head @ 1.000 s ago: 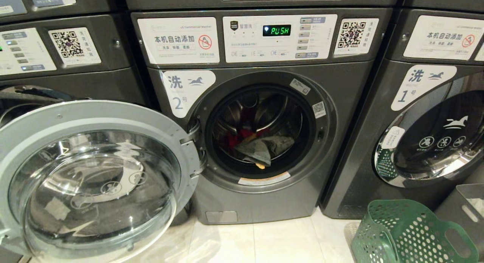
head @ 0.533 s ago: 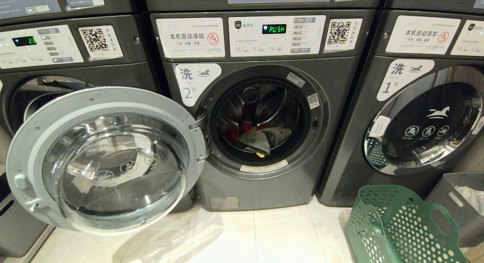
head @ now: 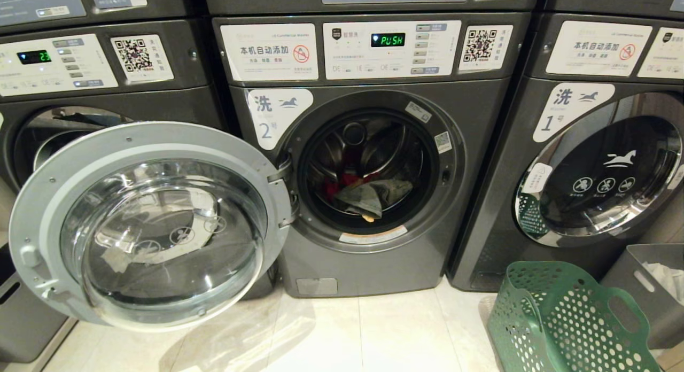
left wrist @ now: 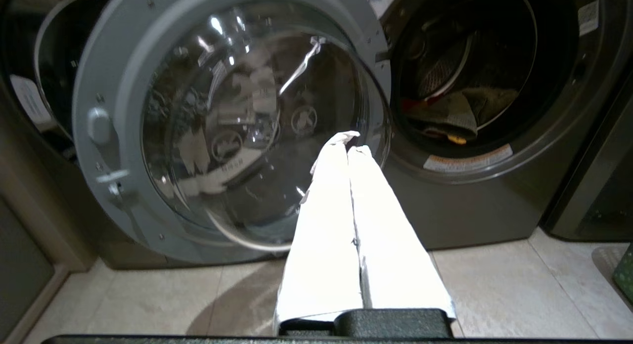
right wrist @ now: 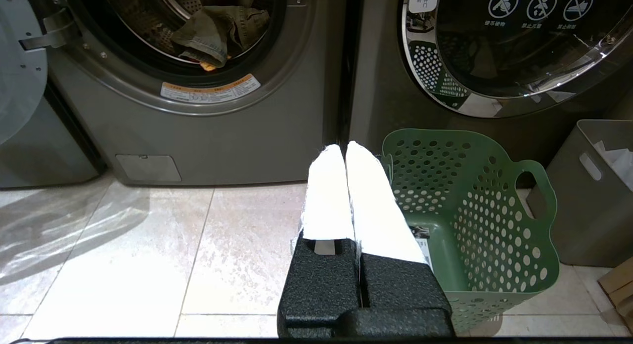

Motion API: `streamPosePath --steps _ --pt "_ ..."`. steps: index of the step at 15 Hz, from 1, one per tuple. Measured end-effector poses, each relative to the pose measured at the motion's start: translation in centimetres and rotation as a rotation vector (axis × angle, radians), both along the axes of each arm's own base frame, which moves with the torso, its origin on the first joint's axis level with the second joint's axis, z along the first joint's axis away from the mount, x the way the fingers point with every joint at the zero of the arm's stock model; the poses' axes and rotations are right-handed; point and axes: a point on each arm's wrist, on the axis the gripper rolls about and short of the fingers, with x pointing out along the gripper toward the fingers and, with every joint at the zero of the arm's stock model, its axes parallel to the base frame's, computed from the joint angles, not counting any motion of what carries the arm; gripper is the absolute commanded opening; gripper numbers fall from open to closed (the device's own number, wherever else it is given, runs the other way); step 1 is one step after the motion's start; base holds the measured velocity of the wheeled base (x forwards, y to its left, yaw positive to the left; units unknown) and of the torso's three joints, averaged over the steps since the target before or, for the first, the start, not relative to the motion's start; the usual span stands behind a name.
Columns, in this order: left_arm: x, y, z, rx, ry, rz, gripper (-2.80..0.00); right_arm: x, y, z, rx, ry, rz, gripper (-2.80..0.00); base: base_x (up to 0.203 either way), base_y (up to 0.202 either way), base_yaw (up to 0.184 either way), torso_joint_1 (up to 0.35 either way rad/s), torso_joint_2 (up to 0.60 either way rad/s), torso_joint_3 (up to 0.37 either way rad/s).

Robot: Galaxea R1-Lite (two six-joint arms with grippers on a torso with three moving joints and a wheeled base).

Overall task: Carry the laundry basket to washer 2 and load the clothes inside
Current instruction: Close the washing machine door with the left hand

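Here the green laundry basket point(head: 566, 318) stands on the tiled floor point(head: 395, 334) at the near right, in front of washer 1 point(head: 588, 163), and the bottom edge of the head view cuts off its near side. In the right wrist view the basket point(right wrist: 474, 210) looks empty, though a small label on its inner wall is too small to read. Washer 2 point(head: 368, 147) sits in the middle with its round door point(head: 149, 227) swung fully open to the left, hiding most of the front of the third machine point(head: 64, 94) behind it. Inside the drum the clothes point(head: 368, 195) lie in a heap: a grey-green garment on top, something red behind it and a small orange bit at the near edge; how many pieces there are cannot be told. Three washers show along the lower row, with one basket and one grey bin point(head: 652, 292) at the far right, partly cut off, holding something white. Washer 2's display reads PUSH.

Neither arm shows in the head view. The left gripper point(left wrist: 347, 140) hangs before the open door's glass, its two white fingers pressed together, holding nothing. The right gripper point(right wrist: 344, 149) points at the gap between washers 2 and 1, just left of the basket, fingers likewise pressed together and empty.
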Motion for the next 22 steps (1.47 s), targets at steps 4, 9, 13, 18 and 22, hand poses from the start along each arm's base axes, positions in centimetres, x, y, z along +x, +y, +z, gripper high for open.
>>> streamPosePath --steps 4,9,13,18,22 --pt "-0.4 0.2 10.6 -0.002 -0.072 0.075 -2.80 0.0 0.0 0.0 0.022 -0.001 -0.001 -2.80 0.000 0.000 0.000 0.000 0.00 0.000" --pt "9.9 0.8 21.8 -0.028 0.052 0.294 -2.80 0.0 0.0 0.0 0.025 -0.002 -0.002 -2.80 0.000 0.000 0.000 0.000 0.00 0.000" --pt "20.3 5.0 24.1 -0.045 0.129 0.513 -2.80 0.0 0.0 0.0 0.030 -0.002 -0.007 -2.80 0.000 0.000 0.000 0.000 0.00 0.000" --pt "29.8 11.1 24.8 -0.178 0.120 0.354 -2.80 0.0 0.0 0.0 0.030 -0.002 -0.009 -2.80 0.000 0.000 0.000 0.000 0.00 0.000" --pt "33.3 16.2 22.2 -0.264 0.217 0.265 -2.80 0.0 0.0 0.0 0.030 -0.002 -0.009 -2.80 0.000 0.000 0.000 0.000 0.00 0.000"
